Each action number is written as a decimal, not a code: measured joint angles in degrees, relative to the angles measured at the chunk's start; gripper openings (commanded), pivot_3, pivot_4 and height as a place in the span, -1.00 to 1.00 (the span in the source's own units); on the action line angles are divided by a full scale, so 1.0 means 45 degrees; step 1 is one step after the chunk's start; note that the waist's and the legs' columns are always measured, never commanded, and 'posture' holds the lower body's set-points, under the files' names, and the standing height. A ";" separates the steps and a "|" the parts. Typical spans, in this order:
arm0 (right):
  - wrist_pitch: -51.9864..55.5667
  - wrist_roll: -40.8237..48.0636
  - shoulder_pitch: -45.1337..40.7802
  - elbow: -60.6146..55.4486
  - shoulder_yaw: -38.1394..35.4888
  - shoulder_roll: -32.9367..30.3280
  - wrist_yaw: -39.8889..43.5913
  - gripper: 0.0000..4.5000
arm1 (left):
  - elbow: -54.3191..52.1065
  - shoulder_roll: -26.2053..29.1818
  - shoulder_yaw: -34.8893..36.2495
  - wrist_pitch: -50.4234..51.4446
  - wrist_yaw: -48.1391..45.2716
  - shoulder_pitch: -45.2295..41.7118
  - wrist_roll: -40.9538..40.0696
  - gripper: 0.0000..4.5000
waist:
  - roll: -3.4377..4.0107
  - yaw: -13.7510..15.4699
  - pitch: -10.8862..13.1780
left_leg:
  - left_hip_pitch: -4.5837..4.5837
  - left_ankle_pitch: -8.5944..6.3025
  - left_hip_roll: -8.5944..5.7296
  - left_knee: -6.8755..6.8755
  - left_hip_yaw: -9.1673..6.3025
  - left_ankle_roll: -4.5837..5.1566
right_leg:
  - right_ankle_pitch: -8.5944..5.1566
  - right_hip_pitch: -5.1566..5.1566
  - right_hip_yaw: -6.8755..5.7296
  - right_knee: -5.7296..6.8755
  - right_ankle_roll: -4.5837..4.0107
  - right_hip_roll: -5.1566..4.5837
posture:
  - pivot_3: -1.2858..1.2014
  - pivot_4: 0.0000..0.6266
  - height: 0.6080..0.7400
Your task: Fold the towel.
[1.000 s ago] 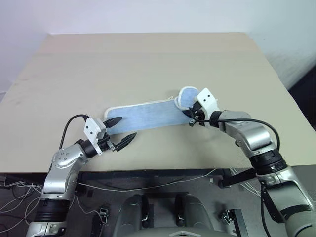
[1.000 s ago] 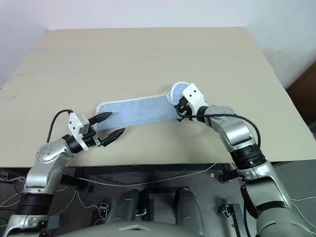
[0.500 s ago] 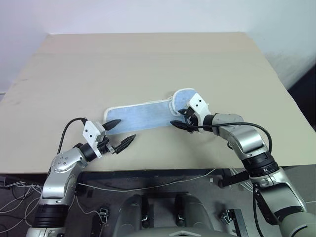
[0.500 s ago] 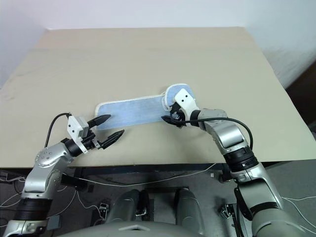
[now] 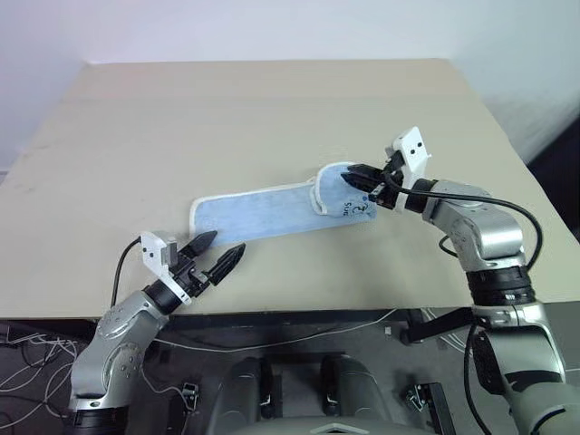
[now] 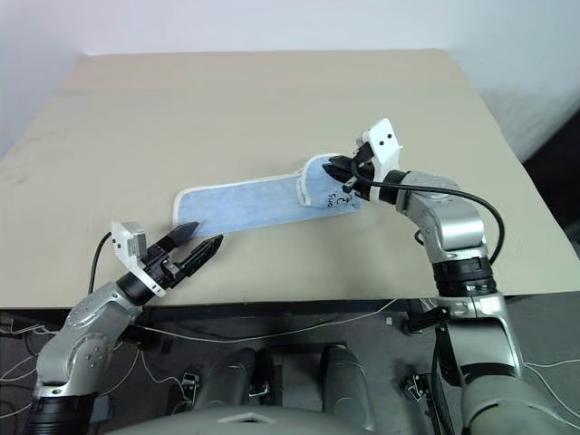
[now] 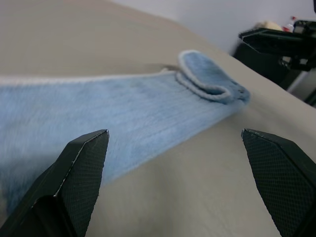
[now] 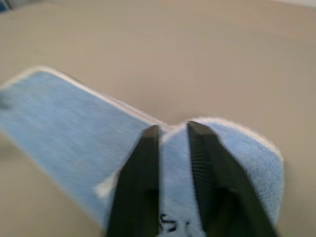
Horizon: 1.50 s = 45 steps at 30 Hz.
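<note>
towel (image 5: 272, 211) long axis left-right on worktop (image 5: 272, 109); right tool (image 5: 355, 178) clenched empty above its folded right end; left tool (image 5: 220, 252) released near left end

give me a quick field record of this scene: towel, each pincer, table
towel: light blue, long strip lying flat on the table, its right end curled over in a small fold with a dark printed mark showing
left pincer: open, near the table's front edge, just short of the towel's left end, not touching it
right pincer: shut, above the folded right end; cannot tell if it pinches any cloth
table: beige top
fold status: only the small turn at the right end
</note>
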 measured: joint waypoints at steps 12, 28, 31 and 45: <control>-0.4773 -0.2532 -0.1001 0.6112 0.1358 0.1796 0.0413 -0.95 | -0.1867 -0.2028 0.1003 0.2218 0.4484 0.1437 -0.3027 1.00 | -0.0028 -0.0033 -0.0017 | 0.0045 0.0001 -0.0006 0.0007 -0.0012 -0.0004 | -0.0001 0.0059 -0.0011 -0.0001 0.0002 0.0004 | 0.03 -0.52 1.00; -0.4333 -0.1808 -0.1330 0.4583 -0.0106 0.1212 0.1393 -0.95 | -0.2050 -0.3948 0.1923 0.2224 1.0280 0.0686 -0.8229 1.00 | -0.0015 0.0085 -0.0012 | 0.0036 -0.0001 -0.0008 0.0007 -0.0032 -0.0008 | -0.0020 0.0060 -0.0013 -0.0018 -0.0053 -0.0022 | 0.03 -0.52 1.00; -0.4221 -0.1716 -0.1325 0.4225 -0.0159 0.1284 0.1376 -0.95 | -0.1366 -0.3939 0.1925 0.2207 1.1646 -0.0446 -0.8715 1.00 | 0.0001 0.0160 -0.0020 | 0.0042 0.0003 -0.0011 0.0015 -0.0043 -0.0010 | -0.0016 0.0076 -0.0023 -0.0019 -0.0061 -0.0021 | 0.03 -0.52 1.00; -0.3737 -0.1457 -0.0732 0.2802 -0.0202 0.1300 0.1032 -0.97 | 0.0596 -0.3733 0.2067 0.2135 1.2705 -0.2374 -0.9176 0.13 | 0.0037 0.0364 -0.0041 | 0.0047 0.0007 -0.0024 0.0021 -0.0048 -0.0010 | -0.0013 0.0091 -0.0037 -0.0019 -0.0058 -0.0008 | 0.03 -0.52 1.00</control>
